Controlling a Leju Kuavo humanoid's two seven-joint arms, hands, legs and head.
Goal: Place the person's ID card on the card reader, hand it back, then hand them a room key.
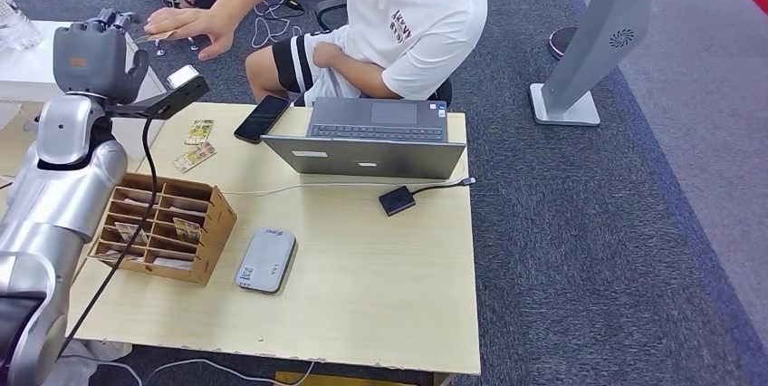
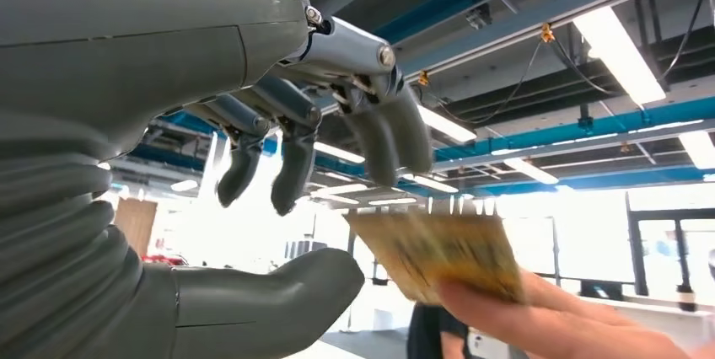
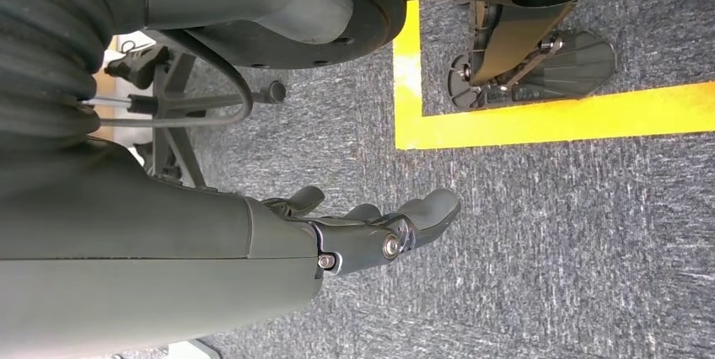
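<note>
My left hand (image 1: 95, 51) is raised at the table's far left corner, and in the left wrist view it (image 2: 278, 207) has the thumb and fingers apart with nothing between them. A person's hand (image 1: 186, 28) reaches across and holds out a yellowish card (image 2: 438, 254). The card's near edge is just at the gap between my thumb and fingers, and it looks blurred. A grey card reader (image 1: 266, 261) lies flat on the table near the front. Beside it stands a wooden box (image 1: 163, 227) with compartments of cards. My right hand (image 3: 371, 228) hangs empty over the carpet.
An open laptop (image 1: 371, 137) sits at the table's far side in front of the seated person. A black phone (image 1: 263, 119) and loose cards (image 1: 197, 143) lie to its left. A small black adapter (image 1: 397, 199) on a cable lies mid-table. A grey stand (image 1: 589, 51) rises on the right.
</note>
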